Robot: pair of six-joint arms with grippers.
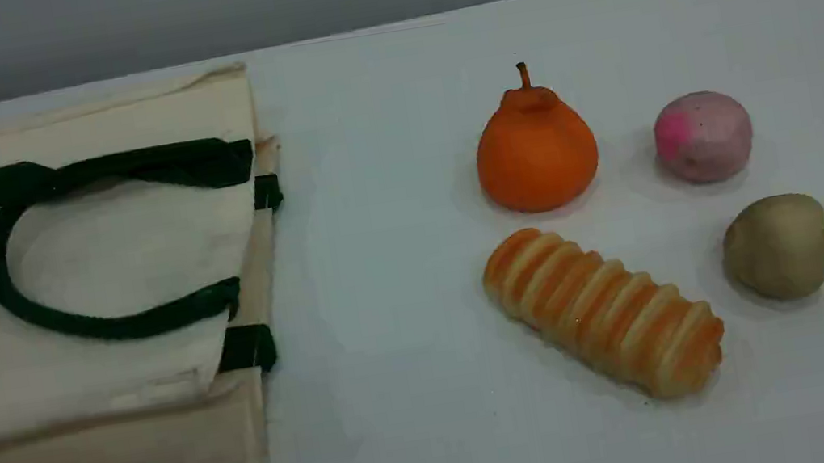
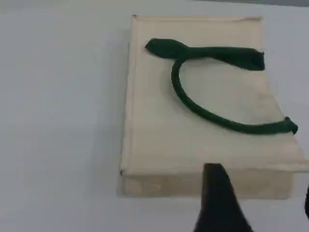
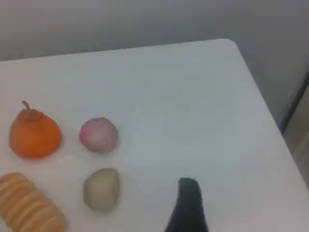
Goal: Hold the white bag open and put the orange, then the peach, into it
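Observation:
The white bag [image 1: 97,254] lies flat and closed at the table's left, one dark green handle [image 1: 3,284] looped on top. The orange [image 1: 536,152] stands upright right of centre, and the peach [image 1: 702,136] sits just to its right. Neither arm shows in the scene view. The left wrist view looks down on the bag [image 2: 193,111]; my left gripper [image 2: 263,198] hovers open above its near edge, touching nothing. In the right wrist view the orange [image 3: 35,134] and peach [image 3: 98,135] lie off to the left of my right gripper [image 3: 231,210], whose one visible fingertip [image 3: 189,198] holds nothing.
A ridged orange-striped bread roll [image 1: 603,309] lies in front of the orange. A tan-olive lump [image 1: 776,246] sits in front of the peach. The table's right edge [image 3: 263,96] drops off close to the right gripper.

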